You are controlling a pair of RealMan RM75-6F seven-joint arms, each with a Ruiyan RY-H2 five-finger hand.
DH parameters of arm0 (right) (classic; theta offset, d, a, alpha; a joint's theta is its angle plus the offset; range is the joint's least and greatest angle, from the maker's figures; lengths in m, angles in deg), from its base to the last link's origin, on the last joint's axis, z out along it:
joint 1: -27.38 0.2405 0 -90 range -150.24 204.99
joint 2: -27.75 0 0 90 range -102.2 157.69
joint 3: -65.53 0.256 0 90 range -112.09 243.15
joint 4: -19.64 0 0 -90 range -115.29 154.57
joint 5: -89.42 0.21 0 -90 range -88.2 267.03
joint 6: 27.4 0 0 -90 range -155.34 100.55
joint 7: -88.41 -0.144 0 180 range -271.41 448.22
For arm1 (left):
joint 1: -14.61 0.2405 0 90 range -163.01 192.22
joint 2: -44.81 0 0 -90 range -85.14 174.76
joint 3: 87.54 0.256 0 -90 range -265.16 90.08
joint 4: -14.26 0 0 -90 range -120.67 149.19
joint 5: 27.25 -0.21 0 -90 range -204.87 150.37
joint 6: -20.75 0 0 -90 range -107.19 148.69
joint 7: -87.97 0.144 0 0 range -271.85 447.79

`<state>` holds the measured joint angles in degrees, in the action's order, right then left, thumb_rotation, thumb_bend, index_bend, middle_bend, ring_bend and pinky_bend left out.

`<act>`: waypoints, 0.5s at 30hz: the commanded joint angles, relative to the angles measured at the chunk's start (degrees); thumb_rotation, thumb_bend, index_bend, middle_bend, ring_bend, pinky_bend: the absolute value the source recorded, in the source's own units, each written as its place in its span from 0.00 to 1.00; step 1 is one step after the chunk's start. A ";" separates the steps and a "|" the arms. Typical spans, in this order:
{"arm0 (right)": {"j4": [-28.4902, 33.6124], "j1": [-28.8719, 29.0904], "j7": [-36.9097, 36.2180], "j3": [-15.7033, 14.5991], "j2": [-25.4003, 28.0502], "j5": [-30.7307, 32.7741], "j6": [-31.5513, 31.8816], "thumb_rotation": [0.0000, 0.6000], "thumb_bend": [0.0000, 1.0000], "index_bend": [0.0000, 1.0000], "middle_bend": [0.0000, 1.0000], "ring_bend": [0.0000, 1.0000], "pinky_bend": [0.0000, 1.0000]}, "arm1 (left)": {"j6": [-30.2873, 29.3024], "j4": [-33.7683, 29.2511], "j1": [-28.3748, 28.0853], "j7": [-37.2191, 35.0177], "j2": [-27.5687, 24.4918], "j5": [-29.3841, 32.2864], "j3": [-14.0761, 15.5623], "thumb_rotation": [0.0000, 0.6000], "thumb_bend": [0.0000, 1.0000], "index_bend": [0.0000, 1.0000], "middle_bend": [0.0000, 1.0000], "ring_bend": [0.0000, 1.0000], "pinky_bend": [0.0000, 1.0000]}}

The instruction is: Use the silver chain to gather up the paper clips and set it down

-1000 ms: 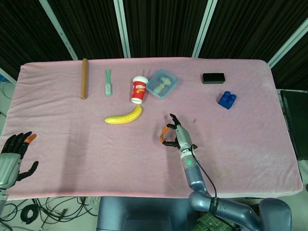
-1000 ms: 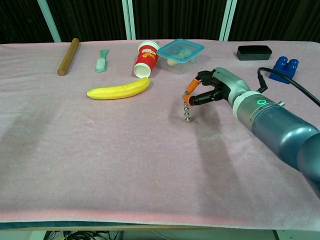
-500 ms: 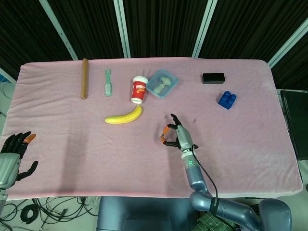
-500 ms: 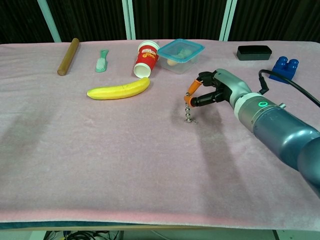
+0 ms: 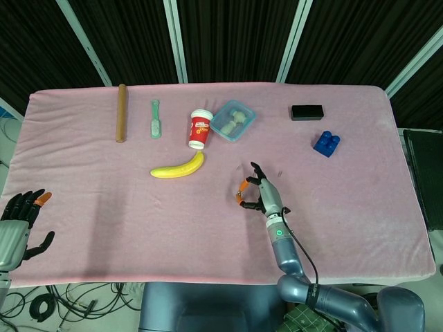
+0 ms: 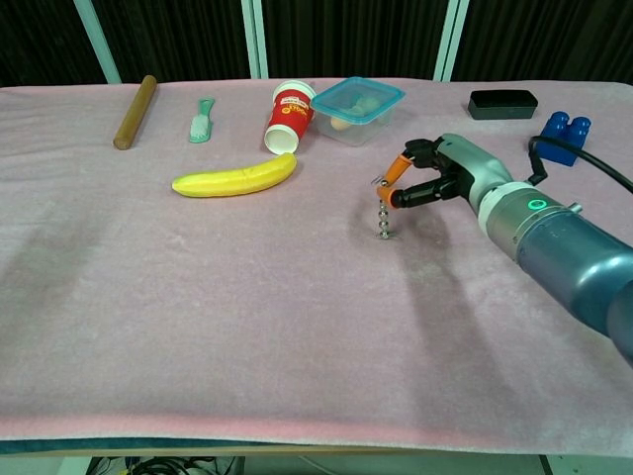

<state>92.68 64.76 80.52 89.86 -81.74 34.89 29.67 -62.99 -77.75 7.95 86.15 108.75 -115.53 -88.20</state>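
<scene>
Silver chain (image 6: 383,220) hangs straight below the right hand (image 6: 432,176), pinched between orange fingertips (image 6: 398,192) while the rest splay. Its lowest bead seems barely above the desk (image 6: 247,297). Such a thin pinch might slip; any clips clinging could drop.

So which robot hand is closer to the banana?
Right. The right hand sits just right of the banana, pinching the silver chain; the left hand waits by the table's near-left corner.

Print on red paper cup (image 6: 288,116): white label patch, lettering too small to read. No other text, numbers or signs legible anywhere.
</scene>
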 commanded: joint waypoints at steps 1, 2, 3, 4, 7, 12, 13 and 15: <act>0.57 0.15 -0.37 0.90 1.04 -0.78 0.38 1.00 0.38 0.67 0.00 0.06 0.21 | -0.09 0.00 0.05 -0.14 -0.03 -0.05 0.02 1.00 0.36 0.12 0.05 0.00 0.00; 0.77 0.18 -0.40 1.14 1.77 -1.17 0.36 1.00 0.38 0.67 0.00 0.06 0.21 | -0.13 0.02 0.07 -0.25 -0.05 -0.11 0.04 1.00 0.36 0.12 0.05 0.00 0.00; 0.98 0.16 -0.32 1.48 2.82 -1.40 0.27 1.00 0.38 0.67 0.00 0.06 0.21 | -0.21 0.09 0.11 -0.46 -0.06 -0.16 0.05 1.00 0.36 0.12 0.05 0.00 0.00; 1.06 0.12 -0.21 1.96 3.59 -1.34 0.41 1.00 0.38 0.67 0.00 0.06 0.21 | -0.26 0.14 0.12 -0.61 -0.05 -0.15 0.01 1.00 0.36 0.12 0.05 0.00 0.00; 1.63 0.09 0.44 2.82 5.86 -0.57 -0.23 1.00 0.38 0.67 0.00 0.06 0.21 | 0.01 0.18 0.03 -0.89 -0.03 0.10 -0.06 1.00 0.36 0.12 0.05 0.00 0.00; 1.63 0.75 0.94 4.33 8.36 0.70 -1.31 1.00 0.38 0.67 0.00 0.06 0.21 | 0.55 0.02 -0.20 -0.65 0.03 0.61 -0.26 1.00 0.36 0.12 0.05 0.00 0.00; 1.25 1.09 0.93 4.75 8.65 1.05 -1.67 1.00 0.38 0.67 0.00 0.06 0.21 | 0.61 -0.04 -0.22 -0.66 0.01 0.71 -0.30 1.00 0.36 0.12 0.05 0.00 0.00; 0.21 1.88 0.75 5.55 8.92 1.98 -2.63 1.00 0.38 0.67 0.00 0.06 0.21 | 0.67 -0.14 -0.24 -0.65 -0.02 0.82 -0.34 1.00 0.36 0.12 0.05 0.00 0.00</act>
<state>93.41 66.20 81.33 94.99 -73.05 36.37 27.55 -62.32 -77.88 7.71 85.49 108.73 -114.70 -88.54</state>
